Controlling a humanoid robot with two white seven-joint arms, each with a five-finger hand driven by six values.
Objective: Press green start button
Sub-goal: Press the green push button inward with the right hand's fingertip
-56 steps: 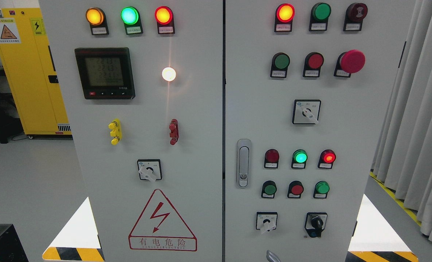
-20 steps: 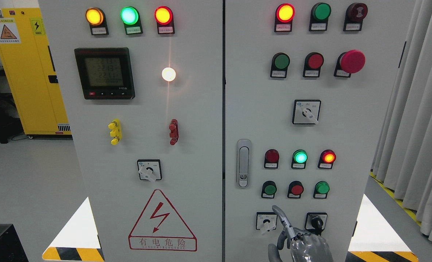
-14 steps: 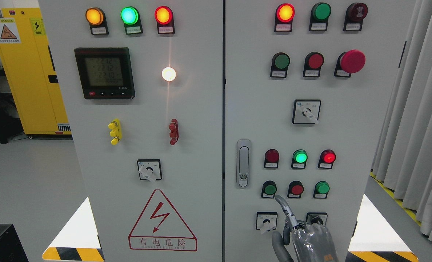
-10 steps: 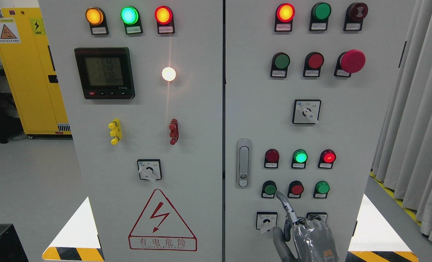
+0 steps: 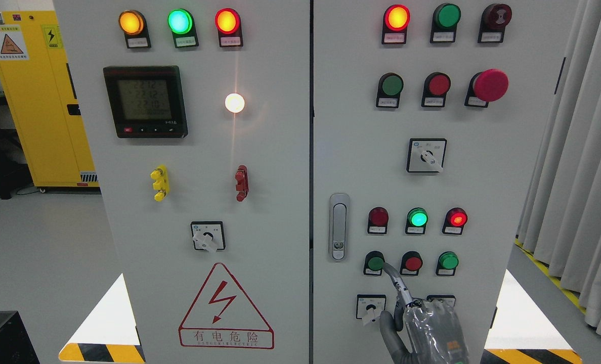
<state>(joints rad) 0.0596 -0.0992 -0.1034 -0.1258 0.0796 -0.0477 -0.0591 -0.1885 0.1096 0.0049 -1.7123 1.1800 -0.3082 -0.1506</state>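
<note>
Fingertip [image 5: 386, 266] now touching green button [image 5: 375, 263]; right hand [image 5: 427, 328] risen.

Right hand [image 5: 427, 331]: one unit, at the lower edge, right of centre.

- Back of hand: grey body under a clear, glossy plastic wrap; the film is creased and throws pale highlights.
- Marking: small orange patch near the lower edge of the wrapped part, with a smaller pale mark beside it; print too small to read.
- Long finger [image 5: 397, 285]: slim, metallic grey, jointed in short segments, with a rounded light tip and a small dark mark along its length.
- Thumb: thicker, matte dark grey, smooth and rounded, on the left side of the wrapped part.
- Wrist: cut off by the lower edge.
</note>
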